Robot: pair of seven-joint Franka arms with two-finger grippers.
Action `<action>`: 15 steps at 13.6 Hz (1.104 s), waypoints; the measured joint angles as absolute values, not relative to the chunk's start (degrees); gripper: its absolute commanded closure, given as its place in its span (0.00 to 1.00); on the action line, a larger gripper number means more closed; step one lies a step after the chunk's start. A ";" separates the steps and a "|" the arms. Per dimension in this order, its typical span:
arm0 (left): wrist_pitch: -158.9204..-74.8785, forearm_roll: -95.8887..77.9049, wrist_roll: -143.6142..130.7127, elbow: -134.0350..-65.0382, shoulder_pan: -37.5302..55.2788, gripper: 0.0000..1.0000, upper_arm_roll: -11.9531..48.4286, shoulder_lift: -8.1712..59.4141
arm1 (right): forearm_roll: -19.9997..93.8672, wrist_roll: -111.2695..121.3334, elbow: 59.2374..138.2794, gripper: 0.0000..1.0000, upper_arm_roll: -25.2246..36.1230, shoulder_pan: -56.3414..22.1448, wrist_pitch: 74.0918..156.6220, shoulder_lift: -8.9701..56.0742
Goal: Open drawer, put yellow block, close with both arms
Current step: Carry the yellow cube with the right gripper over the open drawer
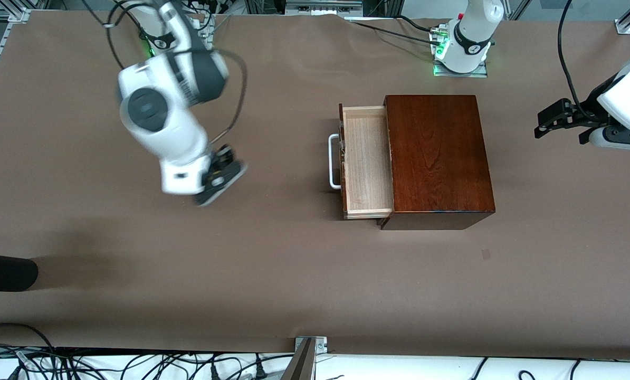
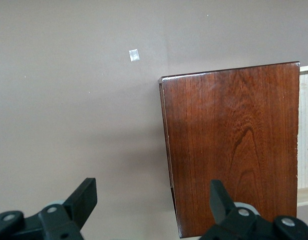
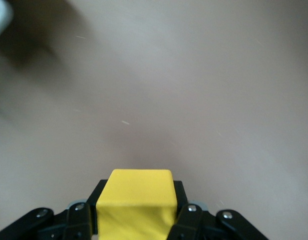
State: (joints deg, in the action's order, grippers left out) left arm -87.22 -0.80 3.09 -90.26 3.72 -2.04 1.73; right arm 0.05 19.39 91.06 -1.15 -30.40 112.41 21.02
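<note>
The drawer (image 1: 365, 161) stands pulled out of the mahogany box (image 1: 436, 158), its pale wood tray empty and its white bar handle (image 1: 334, 161) pointing toward the right arm's end of the table. My right gripper (image 1: 220, 179) hangs over bare table well away from that handle. In the right wrist view it (image 3: 138, 192) is shut on the yellow block (image 3: 136, 205), which the arm hides in the front view. My left gripper (image 1: 550, 119) is open and holds nothing, over the table toward the left arm's end. Its wrist view shows the fingers (image 2: 83, 200) spread beside the box (image 2: 234, 145).
A black rounded object (image 1: 3, 272) pokes in at the right arm's end, near the front camera. A small pale patch (image 1: 485, 254) marks the tabletop nearer the camera than the box. Cables (image 1: 135, 364) run along the near edge.
</note>
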 measured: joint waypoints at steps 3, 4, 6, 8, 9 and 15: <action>-87.22 -0.80 3.09 -90.26 3.71 0.00 -2.03 1.73 | -0.80 18.27 85.55 1.00 -1.31 -41.03 112.39 24.15; -87.22 -0.80 3.09 -90.26 3.71 0.00 -2.03 1.74 | -0.85 18.08 82.86 1.00 -1.33 -43.90 112.39 25.77; -87.22 -0.80 3.09 -90.19 3.70 0.00 -2.03 1.74 | -1.27 18.04 77.76 1.00 -1.29 -49.12 112.37 29.20; -87.22 -0.80 3.09 -89.98 3.69 0.00 -2.04 1.73 | -2.81 18.02 73.11 1.00 -1.22 -53.62 112.38 32.86; -87.22 -0.80 3.09 -89.90 3.68 0.00 -2.04 1.73 | -4.03 17.98 70.87 1.00 -1.20 -55.29 112.40 34.65; -87.22 -0.80 3.09 -89.84 3.67 0.00 -2.04 1.73 | -6.90 21.48 66.00 1.00 -1.01 -58.37 112.95 40.94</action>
